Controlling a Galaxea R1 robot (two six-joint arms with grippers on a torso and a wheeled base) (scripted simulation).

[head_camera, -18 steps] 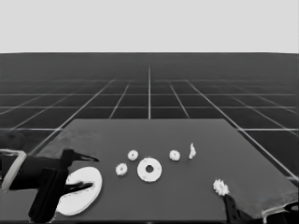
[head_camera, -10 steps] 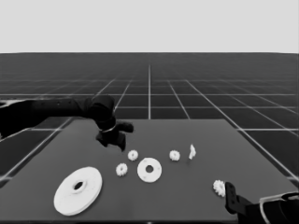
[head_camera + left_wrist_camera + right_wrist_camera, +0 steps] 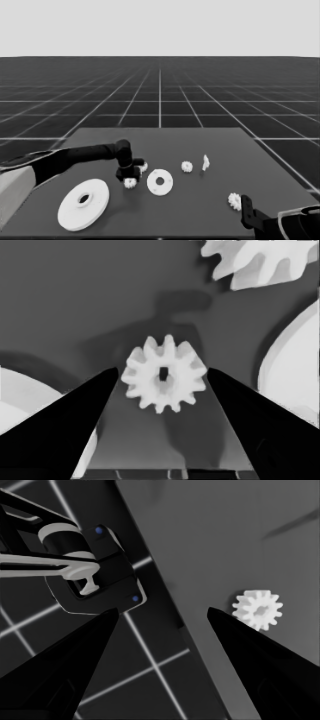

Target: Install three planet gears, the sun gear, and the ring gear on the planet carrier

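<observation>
Down at the table, the left gripper (image 3: 162, 377) had its fingers spread wide on either side of a small gear (image 3: 164, 374) without touching it, just beside the smaller round part (image 3: 160, 182). Only the head view showed the larger round part (image 3: 83, 204) whole, nearer the left front. The right gripper (image 3: 162, 617) waited, fingers apart, off the table's right front corner, another gear (image 3: 258, 609) near it.

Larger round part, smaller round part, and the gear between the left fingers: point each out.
Larger round part (image 3: 75, 212), head view, on its flat face near the rim.
Smaller round part (image 3: 153, 185), head view, on its flat band.
Gear (image 3: 145, 377), left wrist view, on its face beside the hole.
</observation>
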